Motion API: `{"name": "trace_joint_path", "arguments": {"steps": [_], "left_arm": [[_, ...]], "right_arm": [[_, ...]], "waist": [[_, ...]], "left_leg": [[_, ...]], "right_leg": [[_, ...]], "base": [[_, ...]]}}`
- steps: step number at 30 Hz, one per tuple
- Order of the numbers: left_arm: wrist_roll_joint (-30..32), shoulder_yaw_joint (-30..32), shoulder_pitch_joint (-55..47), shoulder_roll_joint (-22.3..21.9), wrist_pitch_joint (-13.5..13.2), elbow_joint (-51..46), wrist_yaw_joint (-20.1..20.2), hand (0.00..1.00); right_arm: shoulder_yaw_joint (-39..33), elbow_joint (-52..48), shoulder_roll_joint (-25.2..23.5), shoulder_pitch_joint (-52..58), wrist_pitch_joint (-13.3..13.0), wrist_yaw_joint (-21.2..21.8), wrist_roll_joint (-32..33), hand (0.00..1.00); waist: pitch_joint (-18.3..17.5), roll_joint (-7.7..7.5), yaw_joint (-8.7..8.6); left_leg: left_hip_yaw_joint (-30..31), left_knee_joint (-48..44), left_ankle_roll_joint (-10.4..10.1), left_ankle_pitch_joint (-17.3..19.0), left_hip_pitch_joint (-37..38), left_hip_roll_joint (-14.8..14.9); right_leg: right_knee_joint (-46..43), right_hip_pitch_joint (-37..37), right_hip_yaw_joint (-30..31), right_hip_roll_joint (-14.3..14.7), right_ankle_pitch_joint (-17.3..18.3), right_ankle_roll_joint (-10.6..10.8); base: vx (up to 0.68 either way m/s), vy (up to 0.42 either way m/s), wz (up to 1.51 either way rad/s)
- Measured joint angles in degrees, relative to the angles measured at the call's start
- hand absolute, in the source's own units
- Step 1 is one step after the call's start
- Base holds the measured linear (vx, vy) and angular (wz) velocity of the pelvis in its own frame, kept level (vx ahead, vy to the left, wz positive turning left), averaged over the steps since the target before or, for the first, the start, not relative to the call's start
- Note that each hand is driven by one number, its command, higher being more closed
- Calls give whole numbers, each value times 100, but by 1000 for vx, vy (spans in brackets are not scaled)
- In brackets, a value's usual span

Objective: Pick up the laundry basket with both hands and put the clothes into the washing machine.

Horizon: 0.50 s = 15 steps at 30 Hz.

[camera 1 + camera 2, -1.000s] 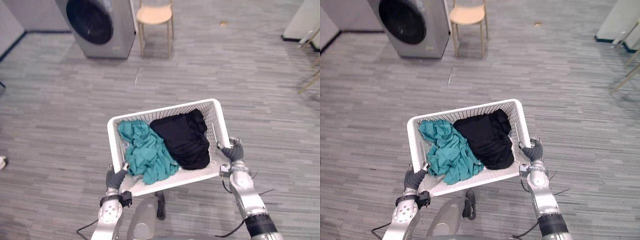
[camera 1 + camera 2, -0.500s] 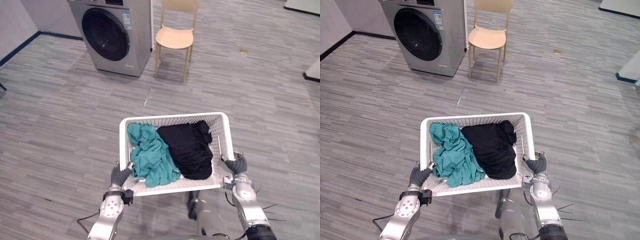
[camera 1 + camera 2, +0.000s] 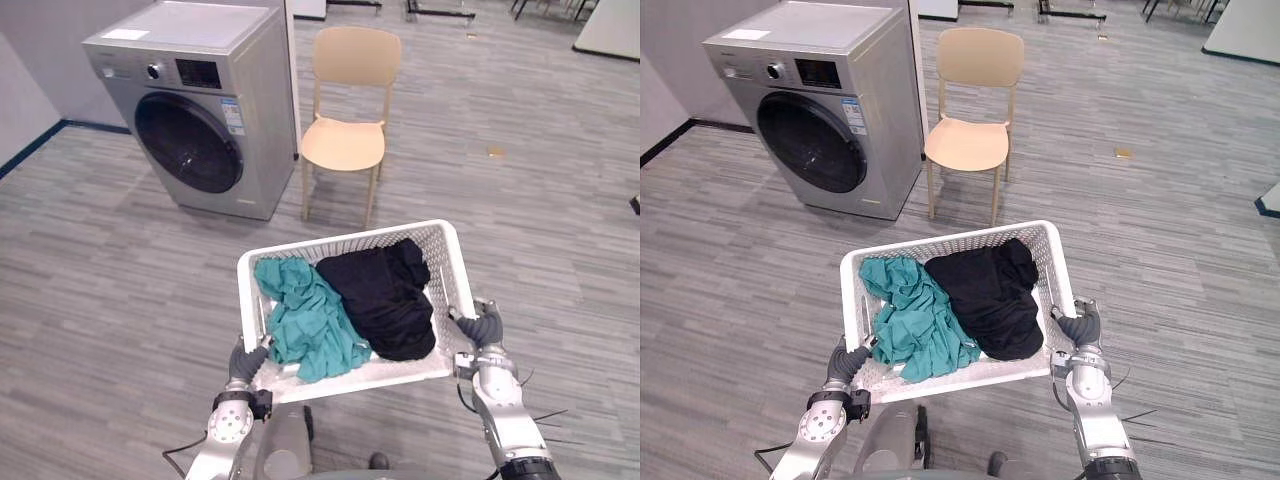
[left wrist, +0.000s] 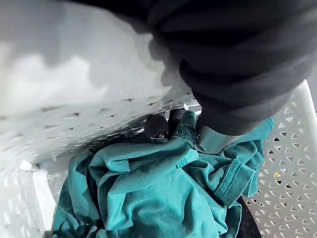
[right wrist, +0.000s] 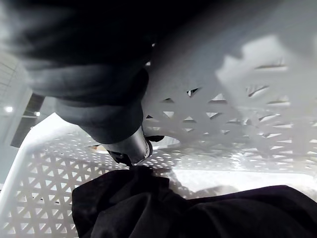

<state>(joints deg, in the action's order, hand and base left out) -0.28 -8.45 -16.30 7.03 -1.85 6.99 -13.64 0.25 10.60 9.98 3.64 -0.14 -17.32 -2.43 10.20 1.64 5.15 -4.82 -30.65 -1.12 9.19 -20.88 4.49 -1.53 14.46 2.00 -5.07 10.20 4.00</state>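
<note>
The view has swung up over the last second: the washing machine (image 3: 190, 110), before cut off at the top edge of the frame, now shows whole in the upper left, with a beige chair (image 3: 345, 140) just to its right, so the robot appears to have moved closer to it while carrying the load. The white laundry basket (image 3: 340, 243) sits in the lower centre, held off the grey floor (image 3: 560, 230) and well apart from the machine. The left hand (image 3: 245, 358) grips its lower-left rim; in the left wrist view dark fingertips (image 4: 157, 126) hook over the wall just above the teal garment (image 3: 305, 320). The right hand (image 3: 485, 326) clasps the right rim, with one finger (image 5: 130, 148) curled inside beside the black garment (image 3: 385, 300). Both clothes lie side by side in the basket, teal left, black right. The pick-up looks done; what remains is to close the distance, and the machine's round door (image 3: 187, 143) looks closed, which would need dealing with before anything goes in.
</note>
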Motion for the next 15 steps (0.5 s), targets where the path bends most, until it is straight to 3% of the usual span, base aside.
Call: {"name": "trace_joint_path", "arguments": {"steps": [3,4,5,6,7,8,9,10,11,13,15], "left_arm": [[-1,1,-23,12,52,-5,0,100],[-1,0,-54,43,82,-4,1,100],[0,0,-56,127,142,-2,4,100],[-1,-2,-57,176,178,2,8,100],[0,-4,-59,240,231,7,12,100],[-1,-4,-59,264,249,6,3,100],[-2,-4,-55,275,249,-3,-5,100],[-3,-14,5,322,243,-34,-8,100],[-3,-18,14,325,243,-34,-8,100],[-3,-55,66,327,246,-30,-7,100],[2,-79,152,339,257,-11,-6,100]], "right_arm": [[13,33,-18,-28,0,6,-50,100],[12,156,-62,-35,0,22,-59,100],[-2,322,-170,-32,1,22,-58,100],[-13,406,-231,-32,1,23,-57,100],[-20,519,-301,-27,3,23,-60,100],[-19,531,-335,-29,0,27,-62,100],[-18,520,-342,-34,-2,27,-66,100],[-19,476,-326,-32,-57,29,-67,100],[-19,474,-320,-32,-62,29,-67,100],[-21,472,-265,-30,-66,29,-54,100],[-41,423,-246,-2,-64,21,-44,100]], "waist": [[-24,-32,64],[-6,-75,54],[34,-150,15],[46,-181,-4],[56,-205,-58],[43,-134,-80],[22,-99,-94],[14,-69,-135],[14,-64,-140],[34,-23,-264],[58,20,-402]], "left_leg": [[-182,-397,237,588,66,-106],[-196,-363,295,757,347,-265],[-216,-260,369,922,780,-448],[-217,-181,411,997,1022,-537],[-217,89,480,1077,1535,-666],[-215,471,493,1073,2024,-693],[-186,654,498,1068,2211,-693],[-70,1130,463,1044,2739,-693],[-44,1203,439,1031,2811,-692],[33,1472,383,1007,3212,-583],[72,1609,174,1112,3717,-447]], "right_leg": [[-1505,-565,18,-175,295,478],[-3048,-1078,169,-250,218,951],[-4749,-1544,157,-342,-27,1169],[-5432,-1725,41,-431,-13,1136],[-6314,-2017,-411,-620,157,742],[-6422,-2313,-945,-716,342,277],[-6329,-2480,-1197,-727,418,150],[-5640,-2938,-1804,-709,642,-174],[-5454,-3013,-1887,-695,657,-198],[-4086,-3379,-2175,-535,579,-256],[-1713,-3572,-2128,-194,-411,-146]], "base": [[515,256,-11],[524,208,6],[533,188,17],[667,178,28],[567,103,20],[558,92,14],[664,73,10],[562,42,9],[683,19,22],[534,-24,35],[664,-73,43]]}}
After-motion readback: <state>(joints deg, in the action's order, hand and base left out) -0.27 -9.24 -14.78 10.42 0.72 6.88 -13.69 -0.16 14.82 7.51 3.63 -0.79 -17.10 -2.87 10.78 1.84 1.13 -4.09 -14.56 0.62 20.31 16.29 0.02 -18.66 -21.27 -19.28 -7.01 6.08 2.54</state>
